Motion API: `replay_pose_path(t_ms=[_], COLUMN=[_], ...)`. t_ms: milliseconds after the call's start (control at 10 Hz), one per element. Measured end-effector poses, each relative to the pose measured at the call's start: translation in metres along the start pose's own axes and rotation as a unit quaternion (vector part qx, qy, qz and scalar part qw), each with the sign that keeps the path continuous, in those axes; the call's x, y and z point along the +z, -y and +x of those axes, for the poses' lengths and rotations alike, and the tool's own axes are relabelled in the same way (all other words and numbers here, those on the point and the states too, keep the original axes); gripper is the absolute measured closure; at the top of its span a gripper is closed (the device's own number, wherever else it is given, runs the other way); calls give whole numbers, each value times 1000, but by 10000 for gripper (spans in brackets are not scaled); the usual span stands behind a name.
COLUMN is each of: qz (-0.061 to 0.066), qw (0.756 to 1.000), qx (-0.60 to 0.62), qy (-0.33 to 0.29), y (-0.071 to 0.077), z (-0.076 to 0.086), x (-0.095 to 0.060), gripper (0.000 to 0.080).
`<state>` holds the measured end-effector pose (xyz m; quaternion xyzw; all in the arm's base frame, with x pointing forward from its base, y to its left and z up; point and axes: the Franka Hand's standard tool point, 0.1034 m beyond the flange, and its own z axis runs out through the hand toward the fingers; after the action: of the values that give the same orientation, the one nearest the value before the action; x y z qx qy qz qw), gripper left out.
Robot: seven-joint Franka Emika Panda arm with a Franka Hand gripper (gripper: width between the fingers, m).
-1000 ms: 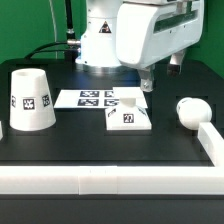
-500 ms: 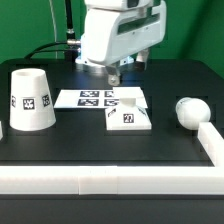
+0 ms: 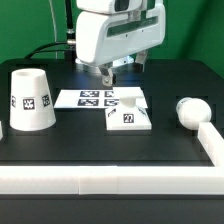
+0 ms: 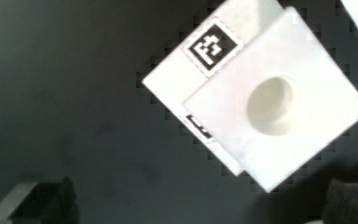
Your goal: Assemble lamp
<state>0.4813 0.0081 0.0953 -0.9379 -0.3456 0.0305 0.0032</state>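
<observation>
1. Seeing gripper (image 3: 108,77) hanging above the far edge of the marker board (image 3: 92,98), clear of the table (image 3: 100,145).
2. Reading the jaws as released: in the wrist view, fingertips (image 4: 37,200) spread wide, nothing clamped, only dark table in the gap.
3. Placing base (image 3: 130,117) below the jaws and nearer the exterior camera than they are. Flat on the table, untouched by either finger.
4. Can't tell whether base touches the marker board or just sits beside it.
5. From the wrist view: base outside the gap, out past the fingertips, turned diagonal to the line between them. Square tag (image 4: 211,47) near one edge, round socket (image 4: 270,100) in the middle of the top face.
6. Placing shade (image 3: 30,100) well apart from the jaws, toward the exterior view's left. Upright, wide end down, tag facing the exterior camera.
7. Placing bulb (image 3: 188,111) well apart from the jaws, toward the exterior view's right. On the table, near the white rail (image 3: 212,140); neck not made out.
8. Seeing no two lamp parts joined.
</observation>
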Motion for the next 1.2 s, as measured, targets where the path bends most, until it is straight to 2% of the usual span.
replay_pose_path(t_ms=[200,300,700,800,900,1200], qz=[12,13,18,21,22,30], qw=[992,986,965,949,937,929], qx=[124,165,260,314,348,369], qy=[5,6,4,5,9,4], y=[6,8,10,13,20,23], z=[-9,-9,-7,-6,-7,-15], x=[8,9,8,10,14,28], gripper=[100,100,100,100,100,100])
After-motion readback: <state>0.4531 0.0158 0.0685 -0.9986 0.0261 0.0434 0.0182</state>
